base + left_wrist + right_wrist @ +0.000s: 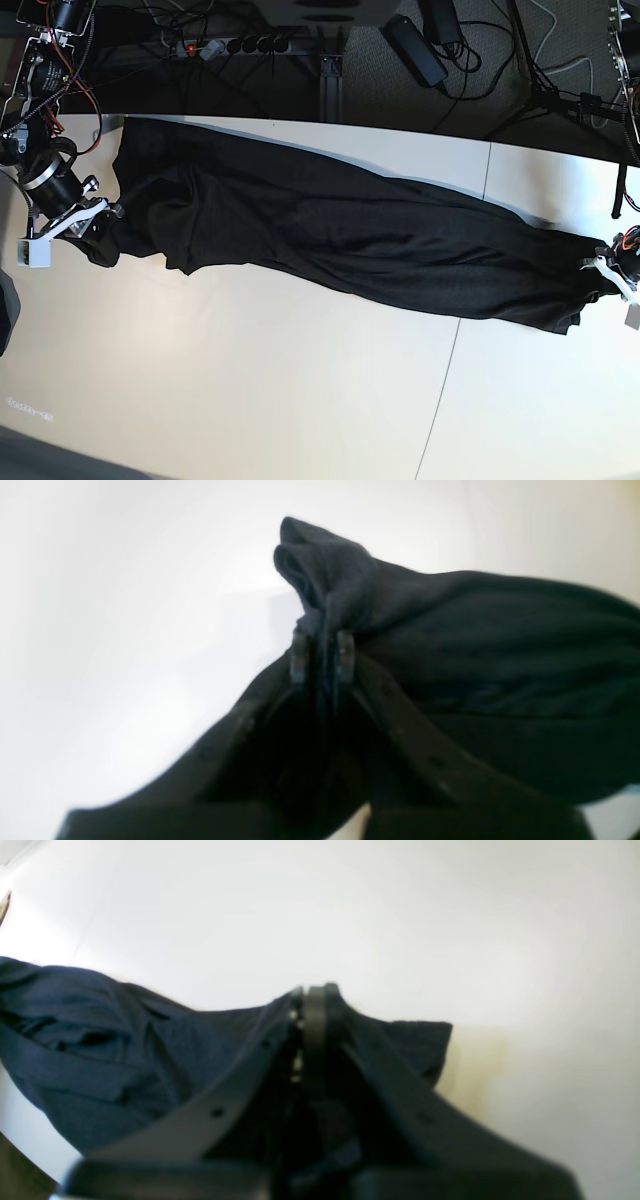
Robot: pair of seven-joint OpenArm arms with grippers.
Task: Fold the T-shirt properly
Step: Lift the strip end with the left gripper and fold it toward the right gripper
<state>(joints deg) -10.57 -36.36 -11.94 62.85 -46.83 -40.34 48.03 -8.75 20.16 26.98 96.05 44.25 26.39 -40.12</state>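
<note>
Black gripper fingers (299,657) filled the lower part of the left wrist view, and a bunch of dark cloth was pinched between their clear tips. From there the order goes from largest to smallest.

A white surface (250,380) was seen in the base view, made of light panels with thin seams between them. Behind its far edge, a dark floor with cables and a power strip (235,45) could be made out.

On this surface the T-shirt (330,235) was laid as one long dark band, stretched from the left end to the right end of the base view. It was wrinkled along its length, and no print could be told on it. Its left part was wider and reached near the far edge of the surface; its right part became narrow.

At the right end of the base view, the left gripper (322,655) was closed on the T-shirt, with a fold of cloth standing up above its tips. At the left end, the right gripper (312,995) was fully closed on the T-shirt too: in the right wrist view the cloth was spread on both sides of the closed tips, touching them. Both grippers were well apart, one at each end of the garment.
</note>
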